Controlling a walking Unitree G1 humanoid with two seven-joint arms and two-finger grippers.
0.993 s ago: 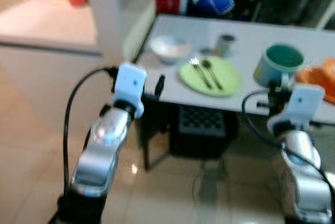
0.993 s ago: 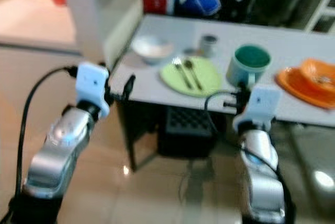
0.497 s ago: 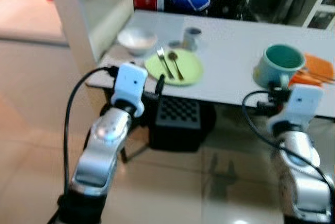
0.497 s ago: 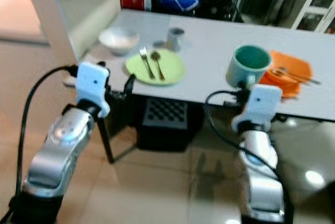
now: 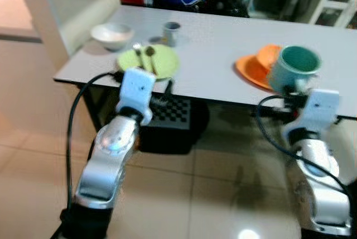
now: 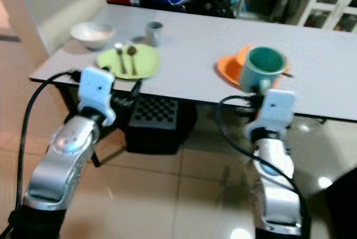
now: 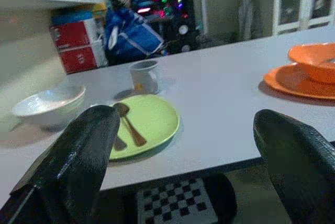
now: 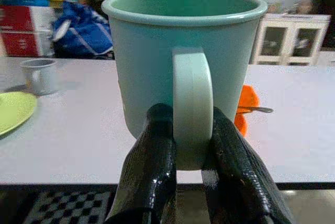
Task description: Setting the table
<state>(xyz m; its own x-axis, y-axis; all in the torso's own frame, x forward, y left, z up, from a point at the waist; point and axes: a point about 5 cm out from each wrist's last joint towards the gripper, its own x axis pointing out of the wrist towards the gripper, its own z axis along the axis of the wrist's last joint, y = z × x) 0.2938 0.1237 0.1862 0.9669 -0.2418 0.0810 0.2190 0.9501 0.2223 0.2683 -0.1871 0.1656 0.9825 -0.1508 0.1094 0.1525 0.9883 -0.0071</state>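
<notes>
From your head camera, the right gripper (image 5: 294, 89) holds the teal mug (image 5: 294, 69) upright by its handle, level with the near edge of the white table (image 5: 223, 43). Past the mug sits the orange plate (image 5: 250, 70) with an orange bowl (image 5: 269, 55) on it. The left gripper (image 5: 167, 89) hangs just short of the table edge, with the green plate (image 5: 148, 62) just beyond its fingers.

In your left wrist view, the fingers (image 7: 73, 166) are spread wide with nothing between them. Beyond them the green plate carries a spoon (image 7: 130, 125), flanked by a white bowl (image 7: 48, 105) and a small grey cup (image 7: 144, 76).

In your right wrist view, both fingers (image 8: 152, 166) are pinched tight on the mug's handle (image 8: 192, 106), one on each side.
</notes>
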